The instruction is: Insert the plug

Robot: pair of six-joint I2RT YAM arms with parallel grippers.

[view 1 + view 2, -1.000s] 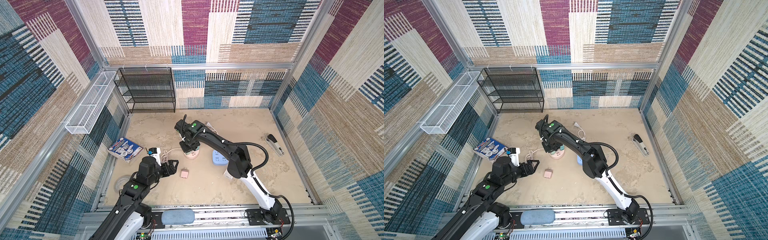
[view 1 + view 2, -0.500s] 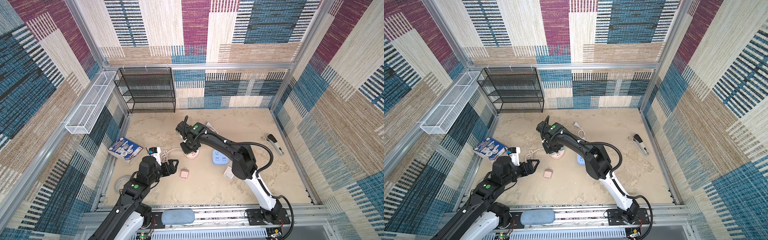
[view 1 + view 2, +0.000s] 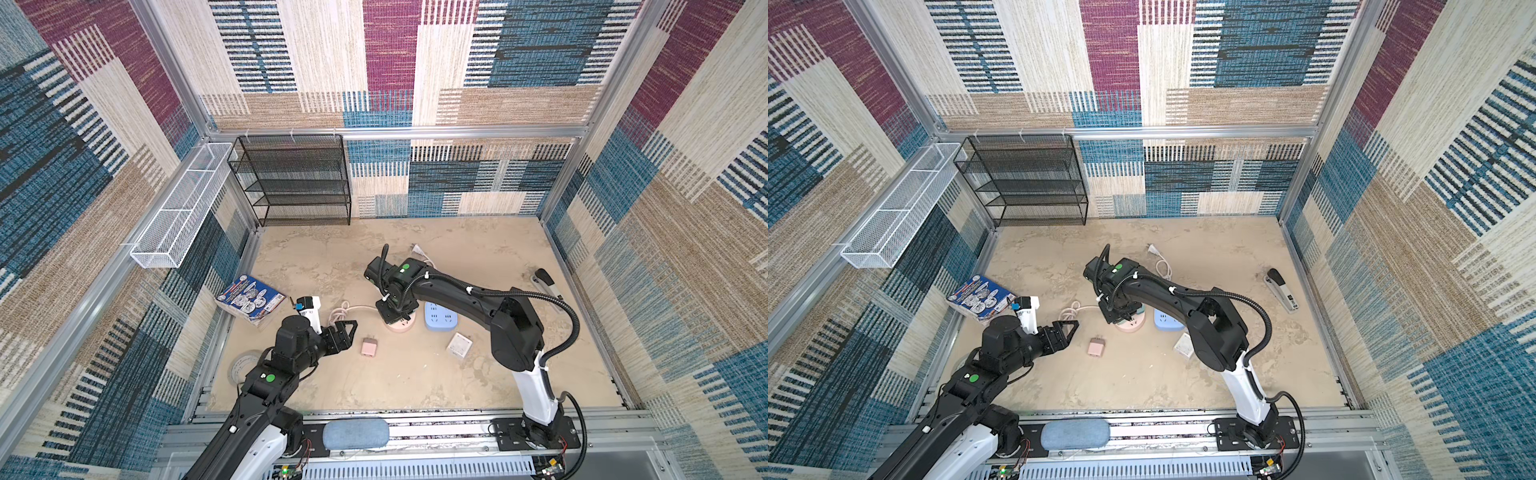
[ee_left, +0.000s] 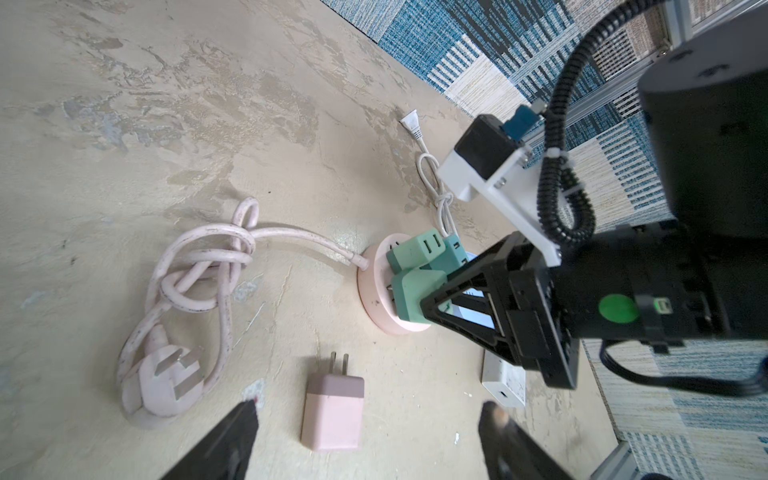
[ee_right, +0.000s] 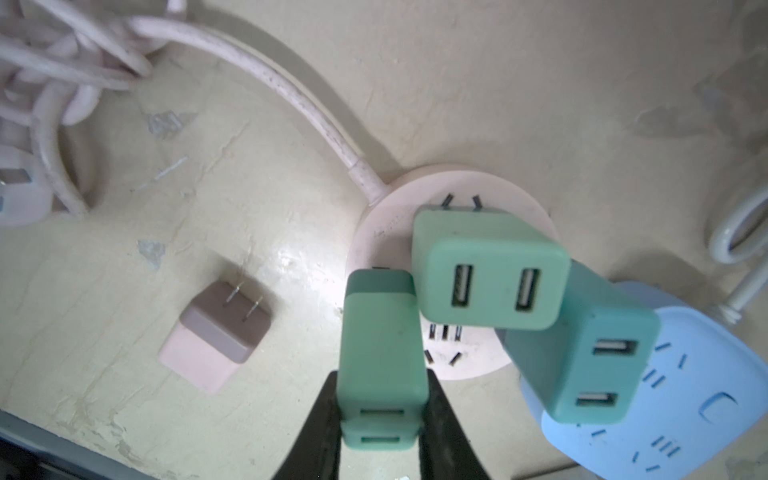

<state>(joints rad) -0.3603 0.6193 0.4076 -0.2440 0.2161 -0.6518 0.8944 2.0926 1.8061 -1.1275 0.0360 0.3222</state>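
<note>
My right gripper [image 5: 382,382] is shut on a green plug [image 5: 380,345], a charger block held upright. Its darker end meets the face of the round pink socket [image 5: 386,216], and its prongs are hidden. Two more green plugs [image 5: 490,274] stand in that socket. In both top views the right gripper [image 3: 395,316] [image 3: 1121,316] sits over the pink socket [image 3: 401,326]. My left gripper [image 4: 370,411] [image 3: 347,332] hovers open well above the table. A pink charger [image 4: 332,411] [image 3: 368,347] lies flat beyond its fingers, untouched.
A blue power strip [image 3: 440,318] lies beside the socket, with a white charger cube [image 3: 459,345] near it. The socket's pink cord [image 4: 199,257] is coiled to the left. A book [image 3: 251,297], tape roll [image 3: 243,368], stapler [image 3: 546,282] and black rack [image 3: 295,183] line the edges.
The right arm's elbow has swung to the right while its gripper stayed over the pink socket. The left gripper has barely moved.
</note>
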